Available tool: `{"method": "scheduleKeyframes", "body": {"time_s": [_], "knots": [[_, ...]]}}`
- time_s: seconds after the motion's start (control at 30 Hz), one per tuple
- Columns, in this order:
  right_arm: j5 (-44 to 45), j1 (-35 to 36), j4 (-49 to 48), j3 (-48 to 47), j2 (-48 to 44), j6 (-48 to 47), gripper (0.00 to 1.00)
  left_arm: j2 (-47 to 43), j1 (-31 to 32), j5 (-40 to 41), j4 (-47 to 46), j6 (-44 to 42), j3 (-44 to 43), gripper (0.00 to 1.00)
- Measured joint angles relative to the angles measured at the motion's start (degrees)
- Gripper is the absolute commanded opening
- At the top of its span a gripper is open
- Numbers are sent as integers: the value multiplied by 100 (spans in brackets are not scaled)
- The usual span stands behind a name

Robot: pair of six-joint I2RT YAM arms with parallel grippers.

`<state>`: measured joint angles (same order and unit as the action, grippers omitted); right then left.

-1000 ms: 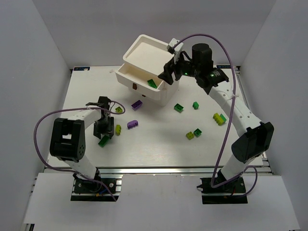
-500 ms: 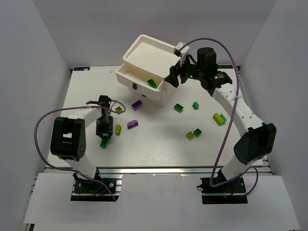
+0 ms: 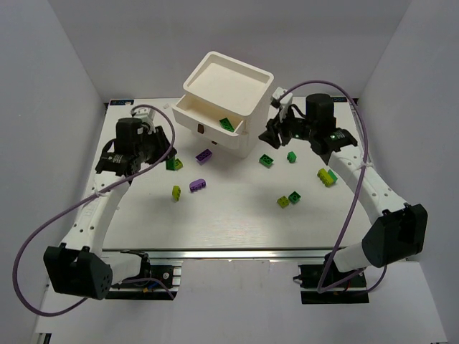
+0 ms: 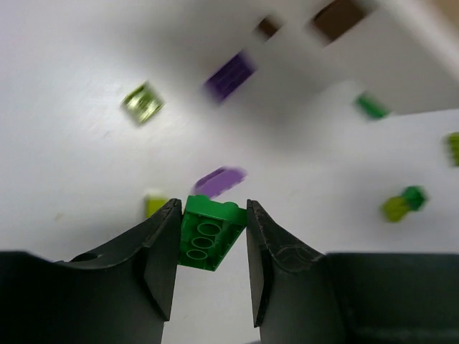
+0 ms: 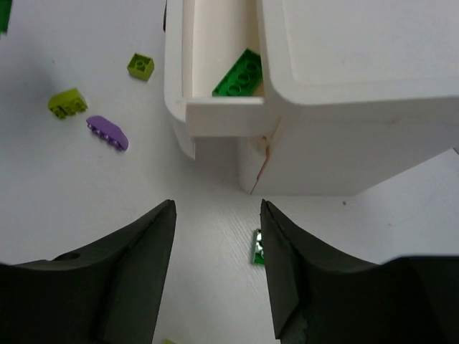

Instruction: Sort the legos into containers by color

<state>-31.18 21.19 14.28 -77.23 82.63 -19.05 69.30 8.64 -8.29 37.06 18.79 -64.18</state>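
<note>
Two fingers of the left gripper (image 4: pixel 211 222) clamp a dark green brick (image 4: pixel 210 233) by its sides, above bare white table (image 3: pixel 229 222), well away from the table's edges but near the white chest (image 3: pixel 247 140). The right gripper (image 5: pixel 217 215) hangs with its jaws parted and nothing between them, near the chest's front corner and beside the pulled-out top drawer (image 5: pixel 222 118), where one green brick (image 5: pixel 240 75) lies. Loose on the table, the top view shows four other green bricks (image 3: pixel 267 160), four lime bricks (image 3: pixel 176 192) and two purple bricks (image 3: pixel 204 155).
</note>
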Motion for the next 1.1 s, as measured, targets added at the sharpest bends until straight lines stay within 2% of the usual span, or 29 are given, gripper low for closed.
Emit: {"method": "scheduleKeyframes", "body": {"time_s": [0.03,0.1,0.13,0.23,0.37,0.57,0.63,0.67,0.7,0.73,0.77,0.8,0.83,0.9,1.0,1.1], "knots": [[4,-20,-4,160,-63,-35,45,-90,11,-188,-264,107,-46,10],[31,-48,-61,417,-133,-85,36,-118,15,-531,-866,402,-146,9],[52,-59,-72,544,-166,-118,27,-63,15,-684,-1189,553,-197,9],[111,-74,-94,774,-197,-203,13,291,15,-1102,-2214,1097,-339,8],[208,-94,-127,1069,-282,-245,11,1104,17,-1392,-3600,1851,-581,8],[374,-94,-225,1543,-507,-249,11,2085,15,-1617,-4859,2717,-997,8],[426,-94,-249,1725,-581,-254,17,2229,15,-1637,-5125,2920,-1003,9],[452,-94,-249,1805,-614,-256,24,2286,15,-1635,-5219,2990,-1005,11],[481,-94,-247,1869,-638,-251,38,2337,15,-1633,-5300,3047,-1010,15],[525,-94,-243,1919,-649,-256,45,2380,15,-1626,-5353,3086,-1012,29],[570,-94,-254,1958,-651,-273,57,2424,15,-1613,-5401,3123,-1012,40],[614,-98,-260,1982,-651,-254,62,2463,15,-1596,-5427,3145,-1012,49],[693,-101,-267,2000,-651,-269,63,2496,15,-1582,-5455,3158,-1012,60],[820,-122,-286,2000,-649,-249,68,2577,15,-1530,-5480,3187,-1025,71],[1021,-199,-334,2000,-581,-149,70,2706,15,-1482,-5455,3211,-1121,80],[1200,-304,-337,1974,-328,22,71,2806,15,-1460,-5396,3230,-1298,81]]}}
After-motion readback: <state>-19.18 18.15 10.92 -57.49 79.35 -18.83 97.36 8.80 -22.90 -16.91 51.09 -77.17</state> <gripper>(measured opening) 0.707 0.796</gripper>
